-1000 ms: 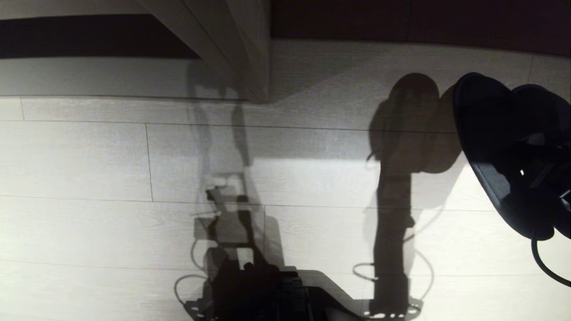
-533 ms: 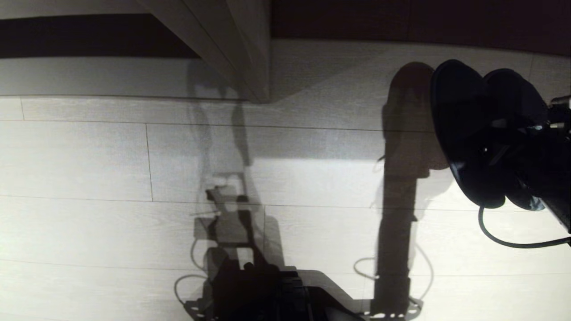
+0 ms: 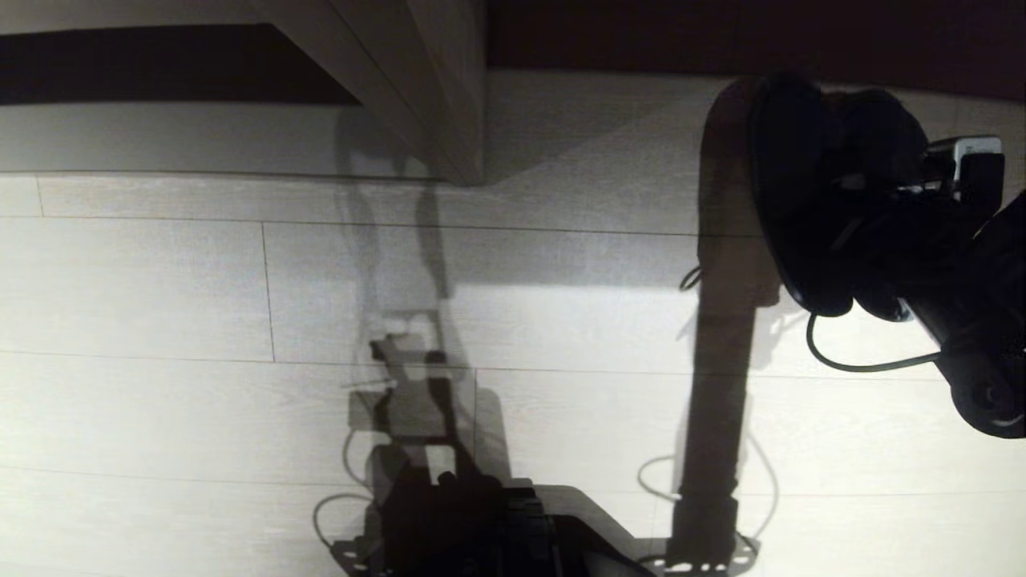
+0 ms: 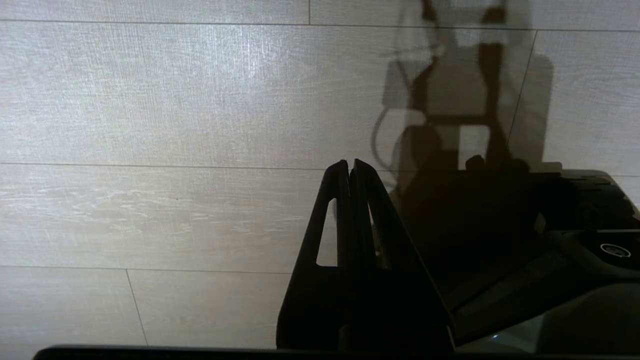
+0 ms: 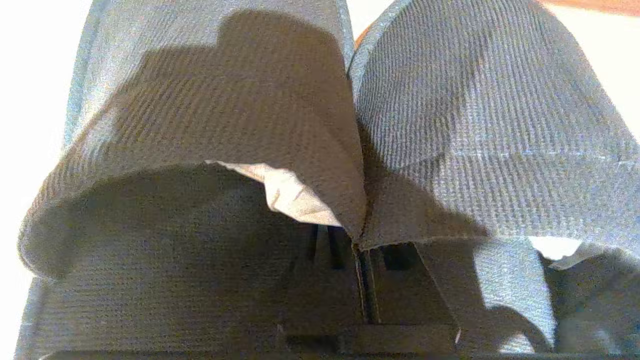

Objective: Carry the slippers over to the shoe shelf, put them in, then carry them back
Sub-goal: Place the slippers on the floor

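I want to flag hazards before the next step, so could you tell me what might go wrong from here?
The right gripper pinches both slippers only by their adjoining upper edges, so one could slip free. The pair hangs close to the shoe shelf base board, so the toes might catch on it. A slack cable loops under the wrist and could snag.

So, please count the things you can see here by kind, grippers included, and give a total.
slippers: 2, both grey, held together off the floor
right gripper: 1, shut on the slippers
left gripper: 1, shut, empty, over the floor
shoe shelf: 1, with one upright divider
Total: 5
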`<state>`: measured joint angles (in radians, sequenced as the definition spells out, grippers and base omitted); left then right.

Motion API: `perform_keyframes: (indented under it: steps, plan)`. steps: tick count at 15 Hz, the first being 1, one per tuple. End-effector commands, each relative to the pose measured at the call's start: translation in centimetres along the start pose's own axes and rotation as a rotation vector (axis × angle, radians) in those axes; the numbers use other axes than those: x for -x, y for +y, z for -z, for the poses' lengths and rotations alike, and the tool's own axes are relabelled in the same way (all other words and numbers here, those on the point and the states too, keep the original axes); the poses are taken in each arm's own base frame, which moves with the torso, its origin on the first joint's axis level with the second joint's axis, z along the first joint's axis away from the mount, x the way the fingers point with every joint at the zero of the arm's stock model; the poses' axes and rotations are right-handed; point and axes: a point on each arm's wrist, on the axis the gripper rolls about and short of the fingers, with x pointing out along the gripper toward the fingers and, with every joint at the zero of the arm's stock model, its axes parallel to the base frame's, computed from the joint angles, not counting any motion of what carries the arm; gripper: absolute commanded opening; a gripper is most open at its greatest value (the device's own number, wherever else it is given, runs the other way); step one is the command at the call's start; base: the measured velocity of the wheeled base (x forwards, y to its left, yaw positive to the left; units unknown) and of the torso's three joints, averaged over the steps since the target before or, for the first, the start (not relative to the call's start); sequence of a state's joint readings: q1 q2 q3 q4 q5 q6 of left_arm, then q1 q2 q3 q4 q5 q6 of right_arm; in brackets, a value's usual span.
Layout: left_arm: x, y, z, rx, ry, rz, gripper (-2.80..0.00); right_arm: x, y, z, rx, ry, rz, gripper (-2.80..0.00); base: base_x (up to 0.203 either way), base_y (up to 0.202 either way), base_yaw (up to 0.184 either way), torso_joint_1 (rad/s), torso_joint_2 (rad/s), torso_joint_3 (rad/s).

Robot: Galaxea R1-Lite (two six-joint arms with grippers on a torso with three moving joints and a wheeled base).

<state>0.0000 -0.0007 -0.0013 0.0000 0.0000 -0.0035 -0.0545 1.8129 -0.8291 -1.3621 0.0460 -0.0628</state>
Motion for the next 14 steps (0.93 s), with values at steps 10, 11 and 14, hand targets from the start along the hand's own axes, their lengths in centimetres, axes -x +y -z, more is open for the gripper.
perform_keyframes:
  steps: [10, 11, 14]
  plan:
    - [0.0, 0.0, 0.0, 0.001, 0.000, 0.000, -2.80, -6.2, 1.8, -0.6, 0.019, -0.181, -0.047, -2.80, 0.000, 0.000, 0.000, 0.000, 0.00, 0.000]
    - [0.0, 0.0, 0.0, 0.000, 0.001, 0.000, -2.80, -6.5, 1.8, -0.9, 0.023, -0.199, -0.046, -2.80, 0.000, 0.000, 0.000, 0.000, 0.00, 0.000]
    - [0.0, 0.0, 0.0, 0.001, 0.000, 0.000, -2.80, -7.7, 1.8, -1.0, 0.029, -0.237, -0.042, -2.80, 0.000, 0.000, 0.000, 0.000, 0.00, 0.000]
